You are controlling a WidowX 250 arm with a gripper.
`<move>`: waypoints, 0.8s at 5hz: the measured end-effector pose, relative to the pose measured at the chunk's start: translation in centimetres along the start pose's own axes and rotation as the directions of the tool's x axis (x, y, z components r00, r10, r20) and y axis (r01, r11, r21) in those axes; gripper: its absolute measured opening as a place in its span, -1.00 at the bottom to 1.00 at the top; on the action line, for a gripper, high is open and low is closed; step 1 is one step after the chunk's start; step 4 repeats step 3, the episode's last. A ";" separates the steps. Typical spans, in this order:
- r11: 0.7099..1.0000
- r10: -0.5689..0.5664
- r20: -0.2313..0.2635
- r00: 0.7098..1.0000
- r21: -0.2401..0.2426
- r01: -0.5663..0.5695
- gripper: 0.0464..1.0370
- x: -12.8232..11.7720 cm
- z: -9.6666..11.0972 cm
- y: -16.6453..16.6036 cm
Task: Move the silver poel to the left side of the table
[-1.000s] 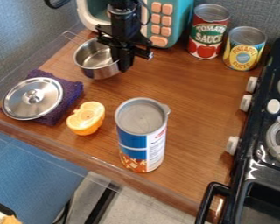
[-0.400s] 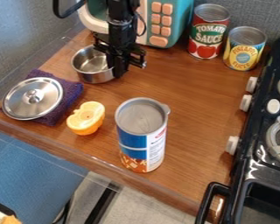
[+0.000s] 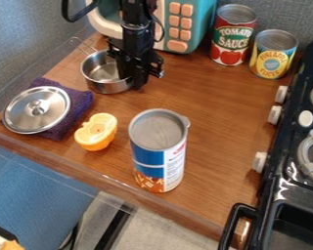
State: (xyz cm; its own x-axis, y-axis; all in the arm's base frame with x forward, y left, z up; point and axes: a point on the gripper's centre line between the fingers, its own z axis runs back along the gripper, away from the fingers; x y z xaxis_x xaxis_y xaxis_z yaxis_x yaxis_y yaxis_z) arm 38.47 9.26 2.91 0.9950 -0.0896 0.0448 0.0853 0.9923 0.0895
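The black gripper point(image 3: 132, 80) hangs over the upper left part of the table, at the right rim of the silver pot. It is shut on that rim, one finger over the pot's inside and the other outside. The silver pot point(image 3: 100, 85) has its thin wire handle pointing to the upper left, toward the wall. Part of the pot's right side is hidden behind the gripper. The wooden table point(image 3: 214, 117) lies beneath.
A silver lid point(image 3: 51, 114) on a purple cloth point(image 3: 81, 100) and an orange toy piece point(image 3: 97, 134) lie left. A blue-white can point(image 3: 158, 146) stands in front; tomato point(image 3: 233, 36) and pineapple cans point(image 3: 273, 53), toy microwave point(image 3: 185, 24) behind; stove point(image 3: 300, 180) right.
Compared with a second ago, the gripper and pot sit slightly lower in the view, the pot a little further left. The pot's handle shows more clearly than half a second ago.
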 end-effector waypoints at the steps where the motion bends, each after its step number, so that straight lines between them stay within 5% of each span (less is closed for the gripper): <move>1: 1.000 -0.027 0.070 0.997 -0.010 0.028 0.66 0.6 3.0 -0.2; 2: 0.997 -0.071 0.122 0.990 0.009 0.071 0.96 0.3 6.3 -0.3; 4: 0.995 -0.095 0.121 0.988 0.002 0.095 0.95 -0.4 6.7 -0.7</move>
